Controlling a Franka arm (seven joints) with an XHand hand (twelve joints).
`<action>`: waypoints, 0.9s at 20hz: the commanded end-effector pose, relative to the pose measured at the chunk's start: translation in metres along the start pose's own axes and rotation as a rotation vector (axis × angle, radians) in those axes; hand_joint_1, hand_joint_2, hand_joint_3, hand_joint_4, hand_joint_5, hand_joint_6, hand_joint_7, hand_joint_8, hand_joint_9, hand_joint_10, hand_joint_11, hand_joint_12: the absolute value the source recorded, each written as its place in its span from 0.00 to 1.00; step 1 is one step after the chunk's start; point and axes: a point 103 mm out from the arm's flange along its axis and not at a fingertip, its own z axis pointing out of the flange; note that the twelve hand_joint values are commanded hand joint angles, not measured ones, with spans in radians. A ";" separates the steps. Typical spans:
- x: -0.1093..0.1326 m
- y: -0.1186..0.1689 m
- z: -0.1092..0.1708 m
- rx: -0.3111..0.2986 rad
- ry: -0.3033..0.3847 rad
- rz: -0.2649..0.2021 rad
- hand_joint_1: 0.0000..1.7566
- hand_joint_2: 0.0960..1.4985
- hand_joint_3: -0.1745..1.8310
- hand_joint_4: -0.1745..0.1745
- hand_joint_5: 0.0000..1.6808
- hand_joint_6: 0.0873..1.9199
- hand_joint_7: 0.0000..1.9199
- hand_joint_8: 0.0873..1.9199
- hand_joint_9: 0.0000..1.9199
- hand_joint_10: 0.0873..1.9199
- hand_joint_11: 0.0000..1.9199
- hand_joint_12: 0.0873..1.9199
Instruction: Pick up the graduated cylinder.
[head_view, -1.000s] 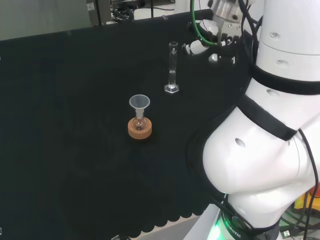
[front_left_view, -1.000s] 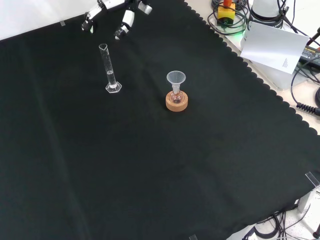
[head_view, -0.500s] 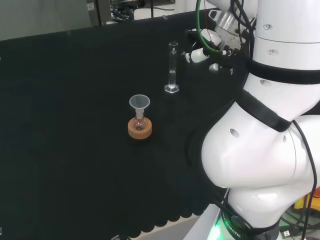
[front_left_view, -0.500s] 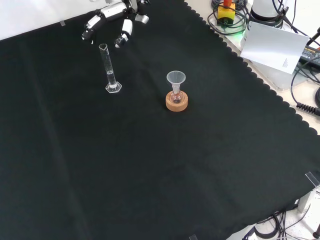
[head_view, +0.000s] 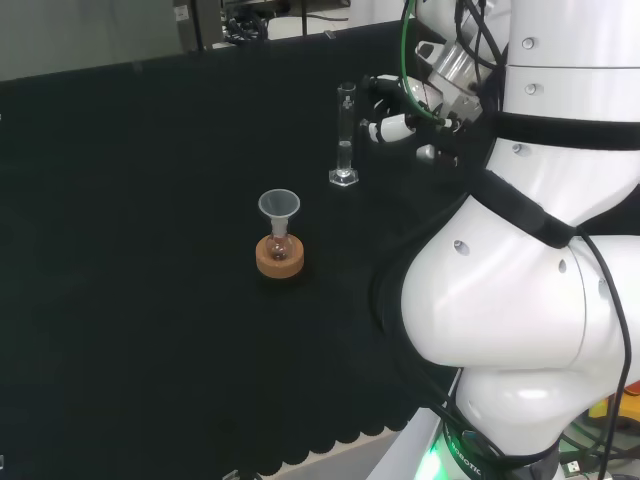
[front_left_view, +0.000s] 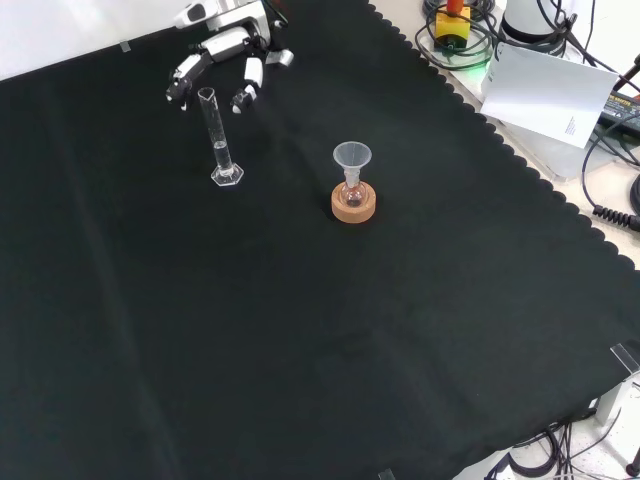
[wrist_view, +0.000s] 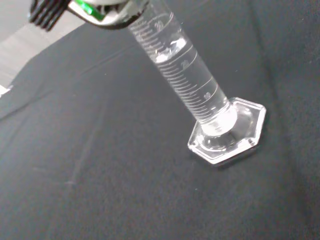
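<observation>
Clear glass graduated cylinder standing upright, ungrasped | hand closing in from behind since a second ago | fingers spread wide, flanking rim | grasp pending

- Cloth: plain black.
- Graduated cylinder: clear, with fine white scale marks.
- Funnel: clear, pale grey.
- Cork ring: tan.
- Hand: black and white.

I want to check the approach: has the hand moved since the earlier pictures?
Yes. In the front view the hand has come lower, closer to the top of the standing glass cylinder, which stayed in place.
</observation>
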 end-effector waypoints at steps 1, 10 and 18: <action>-0.002 0.014 0.020 -0.021 0.098 -0.061 0.53 0.39 0.40 0.40 0.27 0.00 0.15 0.31 0.28 0.28 0.17 0.68; -0.004 0.023 0.039 -0.063 0.208 -0.133 0.54 0.36 0.42 0.42 0.31 0.00 0.19 0.31 0.31 0.27 0.19 0.67; 0.009 0.028 0.046 -0.070 0.239 -0.223 0.55 0.35 0.43 0.42 0.33 0.00 0.21 0.30 0.34 0.26 0.22 0.66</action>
